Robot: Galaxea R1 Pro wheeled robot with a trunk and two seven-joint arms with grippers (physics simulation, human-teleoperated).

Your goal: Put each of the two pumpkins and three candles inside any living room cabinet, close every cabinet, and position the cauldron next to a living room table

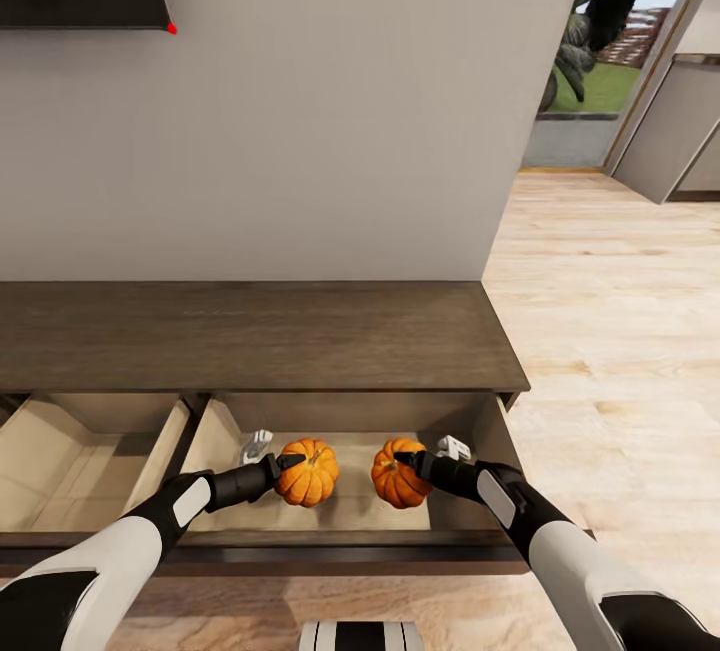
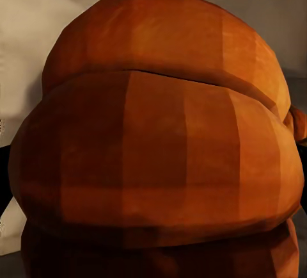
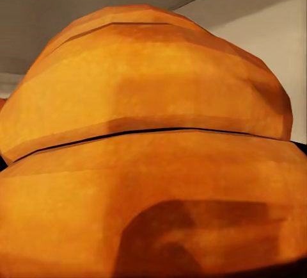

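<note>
Two pumpkins were inside the right-hand open drawer [image 1: 352, 506] of the cabinet [image 1: 250, 336], side by side with a small gap between them. The left gripper [image 1: 290, 463] pinched the left pumpkin [image 1: 308, 472] from its outer side, dark fingers pressed against the ribbed skin; in the left wrist view that pumpkin [image 2: 160, 150] loomed directly ahead. The right gripper [image 1: 404, 457] was clamped on the right pumpkin [image 1: 398, 476] in the same way, and the right wrist view was crowded by its orange bulk [image 3: 153, 163]. A second drawer [image 1: 80, 471] stood open to the left, its pale interior showing.
</note>
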